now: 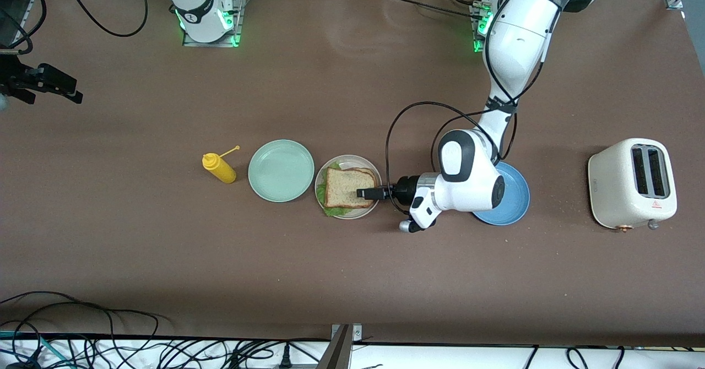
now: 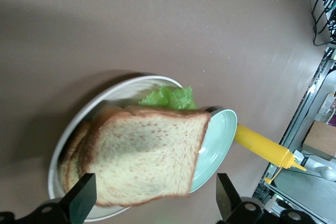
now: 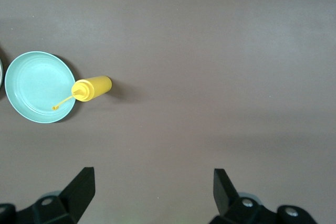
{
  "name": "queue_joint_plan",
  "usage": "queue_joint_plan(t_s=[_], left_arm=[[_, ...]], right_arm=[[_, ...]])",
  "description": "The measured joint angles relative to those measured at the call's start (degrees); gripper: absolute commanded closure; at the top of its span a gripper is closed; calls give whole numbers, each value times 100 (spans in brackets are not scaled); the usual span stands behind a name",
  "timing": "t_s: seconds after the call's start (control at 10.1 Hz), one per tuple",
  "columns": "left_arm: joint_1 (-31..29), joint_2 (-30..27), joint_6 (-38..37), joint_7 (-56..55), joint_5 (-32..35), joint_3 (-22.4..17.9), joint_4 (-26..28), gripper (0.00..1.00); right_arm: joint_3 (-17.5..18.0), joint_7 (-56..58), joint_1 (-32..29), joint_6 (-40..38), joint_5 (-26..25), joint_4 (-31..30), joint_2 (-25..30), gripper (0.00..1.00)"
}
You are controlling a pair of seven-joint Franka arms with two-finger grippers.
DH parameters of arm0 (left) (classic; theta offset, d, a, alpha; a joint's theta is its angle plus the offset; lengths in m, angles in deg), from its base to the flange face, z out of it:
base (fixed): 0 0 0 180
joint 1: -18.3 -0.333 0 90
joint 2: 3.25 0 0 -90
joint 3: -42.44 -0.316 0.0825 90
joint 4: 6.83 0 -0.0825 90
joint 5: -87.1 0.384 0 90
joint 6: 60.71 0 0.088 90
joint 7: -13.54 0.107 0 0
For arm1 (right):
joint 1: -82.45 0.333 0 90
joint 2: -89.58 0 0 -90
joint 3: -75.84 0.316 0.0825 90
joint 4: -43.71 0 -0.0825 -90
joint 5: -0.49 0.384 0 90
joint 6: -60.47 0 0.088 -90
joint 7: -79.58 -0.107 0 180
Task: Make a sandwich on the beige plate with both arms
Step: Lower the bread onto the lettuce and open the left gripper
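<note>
Two glossy white arms point(image 1: 515, 38) with black joint bands; green lights glow at both bases. Black cables loop along the left arm. Its gripper point(image 1: 368, 193) is black, like the right gripper point(image 3: 152, 195).

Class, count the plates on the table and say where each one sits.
3. The beige plate sits in the middle, the mint-green plate beside it toward the right arm's end, the blue plate partly hidden under the left arm.

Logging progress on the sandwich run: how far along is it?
Done: the sandwich sits assembled on the beige plate, lettuce showing under the top slice. In hand: nothing; the left end effector is open over the sandwich. The right end effector waits open over bare table. Left: only pulling the left arm away.
</note>
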Motion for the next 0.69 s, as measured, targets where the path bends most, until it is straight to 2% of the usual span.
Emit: queue_joint_plan(t_s=[0.3,0.5,0.69], left_arm=[[-207,-30,18,0,347,-105,-132,0],[-246,-137,18,-1,548,-387,-169,0],[-251,-210,17,-38,1278,-549,-169,0]], right_arm=[[0,-1,5,0,1,0,0,0],[1,-1,7,0,81,0,-2,0],[8,-1,17,0,198,0,-4,0]])
